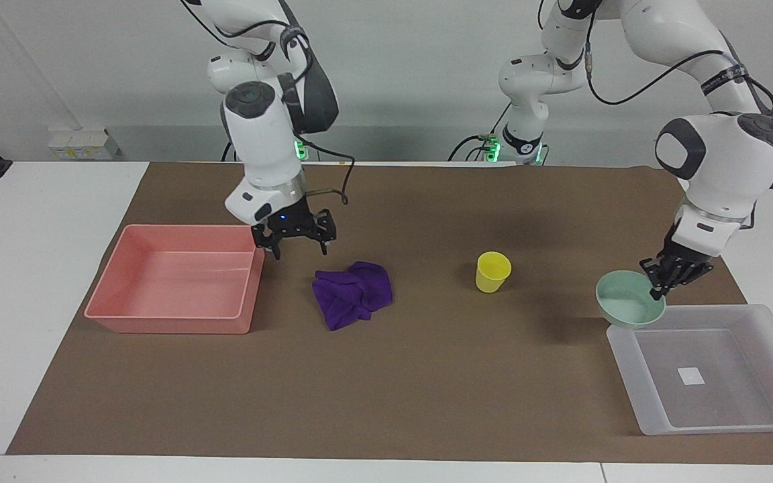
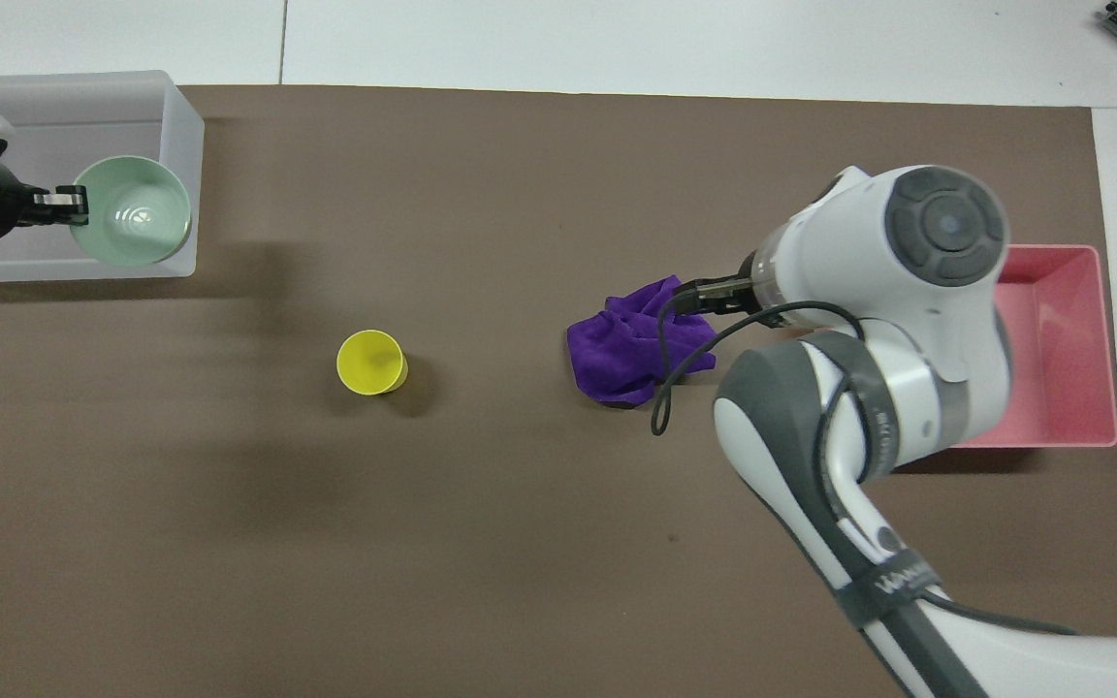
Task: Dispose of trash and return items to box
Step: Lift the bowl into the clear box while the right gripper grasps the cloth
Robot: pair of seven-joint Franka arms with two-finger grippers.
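My left gripper is shut on the rim of the mint-green bowl and holds it in the air over the corner of the translucent box. In the overhead view the bowl hangs over the box with the left gripper beside it. The yellow cup stands upright on the mat; it also shows in the overhead view. My right gripper is open, high over the mat between the pink bin and the purple rag. My right arm covers part of the rag in the overhead view.
The pink bin stands at the right arm's end of the table and holds nothing; my right arm covers much of it in the overhead view. A brown mat covers the table. A white sticker lies on the box's floor.
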